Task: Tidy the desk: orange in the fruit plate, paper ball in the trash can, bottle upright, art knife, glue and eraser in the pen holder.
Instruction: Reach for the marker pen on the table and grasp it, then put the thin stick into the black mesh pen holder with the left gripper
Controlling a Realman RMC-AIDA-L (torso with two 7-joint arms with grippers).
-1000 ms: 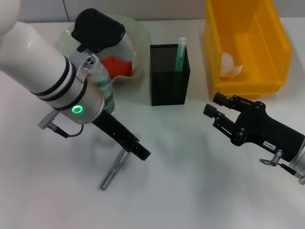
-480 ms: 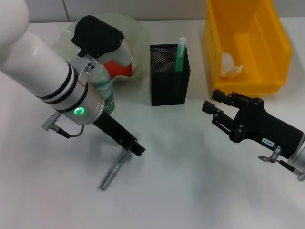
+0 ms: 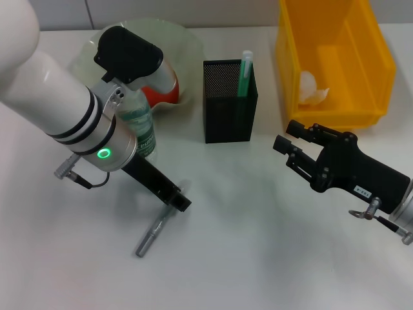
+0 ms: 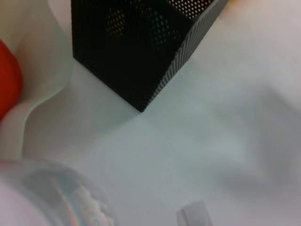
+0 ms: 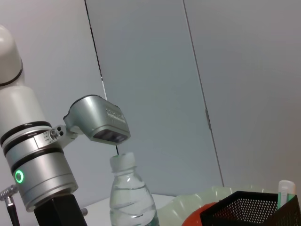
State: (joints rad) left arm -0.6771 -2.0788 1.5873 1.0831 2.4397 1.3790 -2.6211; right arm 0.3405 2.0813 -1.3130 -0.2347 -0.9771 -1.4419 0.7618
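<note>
The grey art knife lies on the white desk, its tip also in the left wrist view. My left gripper hangs just above its upper end. Behind my left arm the bottle stands upright. The orange rests in the fruit plate. A green glue stick stands in the pen holder. The paper ball lies in the trash can. My right gripper hovers open and holds nothing. The eraser is out of view.
The pen holder stands between the fruit plate and the trash can along the far side of the desk. My bulky white left arm covers the far left part of the desk and hides part of the fruit plate.
My left gripper has drawn back a little to the left, along the art knife's upper end. The knife has stayed put. My right gripper has barely moved.
</note>
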